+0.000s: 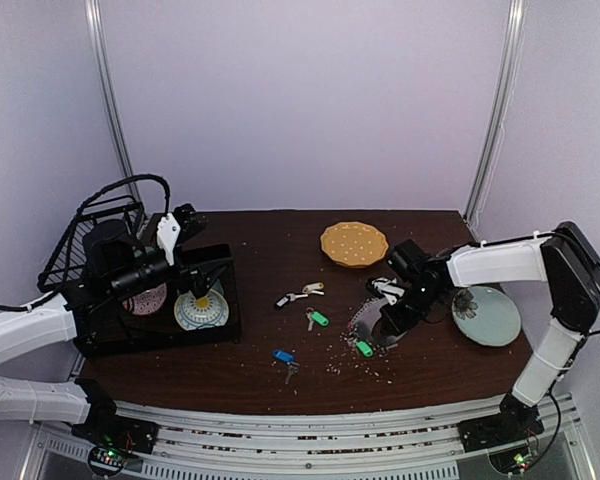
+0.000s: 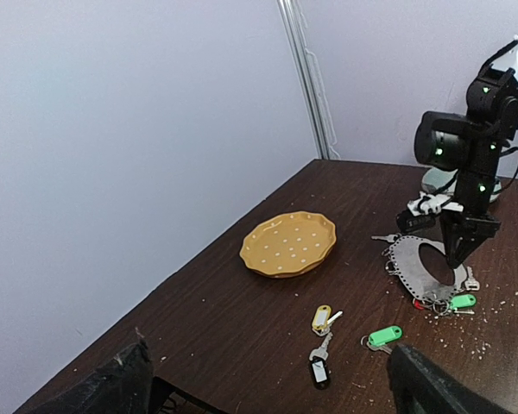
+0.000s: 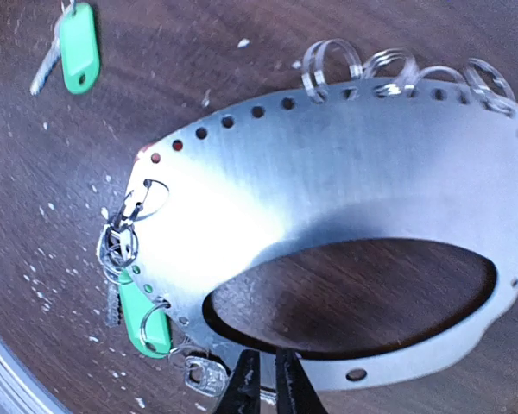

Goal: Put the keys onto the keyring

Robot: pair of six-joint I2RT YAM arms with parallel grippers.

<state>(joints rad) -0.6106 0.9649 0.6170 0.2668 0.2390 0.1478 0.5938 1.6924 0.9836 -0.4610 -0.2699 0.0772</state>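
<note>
The keyring [image 3: 328,181] is a large grey metal ring with holes round its rim; it also shows in the top view [image 1: 366,318]. My right gripper [image 3: 268,384] is slightly open just over its near rim. A green-tagged key [image 3: 144,315] and small split rings hang from it. Loose keys lie on the table: green tag [image 1: 318,319], blue tag [image 1: 284,357], black tag [image 1: 282,301], cream tag [image 1: 313,289]. My left gripper [image 1: 205,272] is open and empty over the dish rack, far from the keys; its fingers [image 2: 112,384] frame the left wrist view.
An orange dotted plate [image 1: 353,243] sits at the back. A pale green plate [image 1: 486,315] lies at the right. A black dish rack [image 1: 90,340] with plates stands at the left. Crumbs are scattered round the keyring.
</note>
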